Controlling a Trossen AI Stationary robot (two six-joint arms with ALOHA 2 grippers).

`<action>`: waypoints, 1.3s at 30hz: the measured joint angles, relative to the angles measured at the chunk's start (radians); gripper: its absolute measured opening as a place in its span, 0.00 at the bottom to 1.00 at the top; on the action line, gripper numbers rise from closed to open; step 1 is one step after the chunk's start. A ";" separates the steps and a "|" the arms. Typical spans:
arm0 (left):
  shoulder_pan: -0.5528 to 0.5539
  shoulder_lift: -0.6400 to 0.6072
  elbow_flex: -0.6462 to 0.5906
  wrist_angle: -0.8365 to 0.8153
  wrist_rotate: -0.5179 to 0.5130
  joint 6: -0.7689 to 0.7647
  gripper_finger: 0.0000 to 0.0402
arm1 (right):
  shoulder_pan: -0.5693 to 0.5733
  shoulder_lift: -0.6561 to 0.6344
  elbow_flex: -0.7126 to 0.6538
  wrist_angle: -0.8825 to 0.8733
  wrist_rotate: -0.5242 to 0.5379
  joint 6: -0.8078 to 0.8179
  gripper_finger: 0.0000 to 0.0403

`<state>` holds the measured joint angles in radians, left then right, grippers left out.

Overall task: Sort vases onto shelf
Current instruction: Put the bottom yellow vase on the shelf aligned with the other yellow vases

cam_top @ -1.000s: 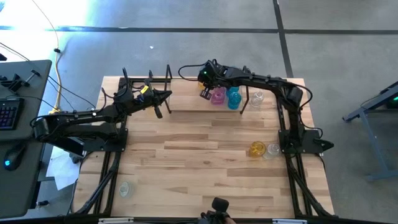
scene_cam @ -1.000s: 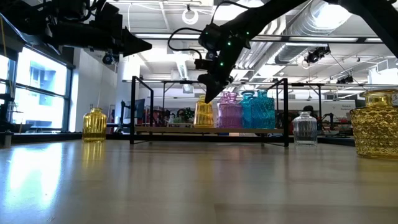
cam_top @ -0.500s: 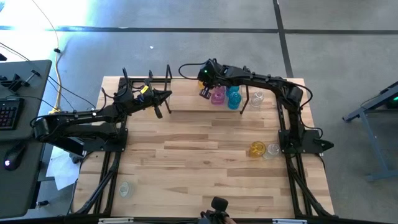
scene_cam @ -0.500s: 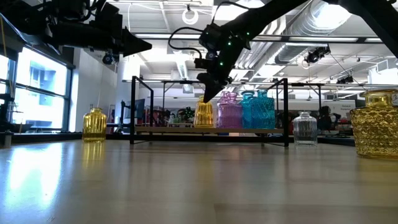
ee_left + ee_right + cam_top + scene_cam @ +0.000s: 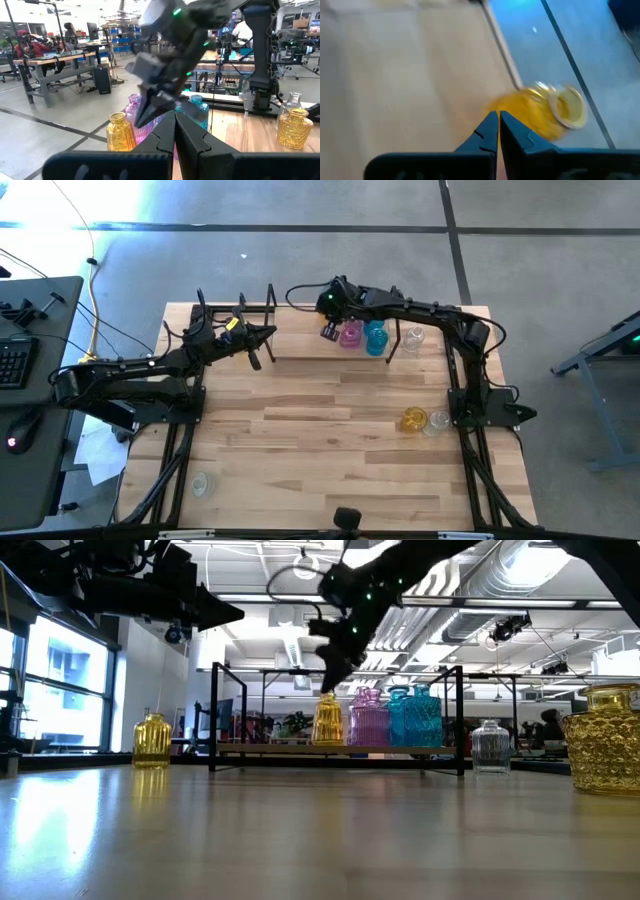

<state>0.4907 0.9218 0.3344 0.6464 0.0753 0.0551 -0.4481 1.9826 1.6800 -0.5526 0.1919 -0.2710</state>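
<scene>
While the right gripper (image 5: 327, 688) hangs just above the mouth of an amber vase (image 5: 328, 722) on the shelf (image 5: 300, 749), its fingers are pressed together with nothing between them; the right wrist view shows their tips closed over the same amber vase (image 5: 547, 112), which stands free below. That vase is the leftmost of a row on the shelf board in the low view, with a pink vase (image 5: 368, 717) touching or just beside it and two cyan vases (image 5: 414, 716) after that. From above, the row sits near the table's far edge, the right gripper (image 5: 327, 326) at its left end beside the pink vase (image 5: 350, 333) and a cyan vase (image 5: 375, 337), and a clear vase (image 5: 414, 336) stands just past the shelf's right end. The left gripper (image 5: 255, 352) waits over the shelf's left part, well apart from the row, its fingers also closed and empty, as the left wrist view shows (image 5: 175, 131). Another amber vase (image 5: 152, 740) stands on the table left of the shelf in the low view. Near the right arm's base an amber vase (image 5: 413, 420) and a clear one (image 5: 436, 422) stand side by side on the table (image 5: 320, 430), and a further clear vase (image 5: 200, 483) sits alone near the front left corner.
</scene>
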 joint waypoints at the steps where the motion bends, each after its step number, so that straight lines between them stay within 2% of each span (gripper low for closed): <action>1: 0.000 0.000 0.000 0.000 0.000 0.000 0.00 | 0.015 -0.010 0.000 0.000 -0.003 0.000 0.00; 3: 0.000 0.000 0.000 -0.005 0.002 0.000 0.00 | 0.050 -0.022 -0.002 0.000 -0.005 0.002 0.00; 6: 0.000 0.000 0.000 -0.007 0.040 -0.002 0.00 | 0.106 -0.042 -0.079 0.097 -0.020 0.014 0.00; 9: -0.001 0.000 0.000 -0.008 0.076 -0.003 0.00 | 0.165 -0.061 -0.220 0.278 -0.040 0.048 0.00; 14: -0.011 0.000 0.000 -0.013 0.080 -0.009 0.00 | 0.260 -0.147 -0.453 0.615 -0.045 0.149 0.00; 16: -0.019 0.000 0.000 -0.011 0.081 -0.009 0.00 | 0.302 -0.195 -0.516 0.662 -0.039 0.194 0.00; 19: -0.032 0.000 0.000 0.006 0.082 -0.008 0.00 | 0.379 -0.281 -0.577 0.641 0.010 0.259 0.00; 24: -0.041 0.000 0.000 0.010 0.083 -0.006 0.00 | 0.515 -0.434 -0.610 0.381 0.069 0.452 0.00; 31: -0.041 0.000 0.000 0.007 0.083 -0.007 0.00 | 0.691 -0.590 -0.564 -0.179 0.137 0.925 0.01; 35: -0.041 0.000 0.000 0.008 0.083 -0.009 0.00 | 0.748 -0.622 -0.519 -0.486 0.141 1.176 0.08; 39: -0.041 0.001 0.000 0.008 0.080 -0.009 0.00 | 0.774 -0.623 -0.474 -0.743 0.117 1.316 0.20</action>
<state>0.4496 0.9226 0.3344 0.6548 0.1554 0.0460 0.3261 1.3594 1.2058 -1.2952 0.3092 1.0446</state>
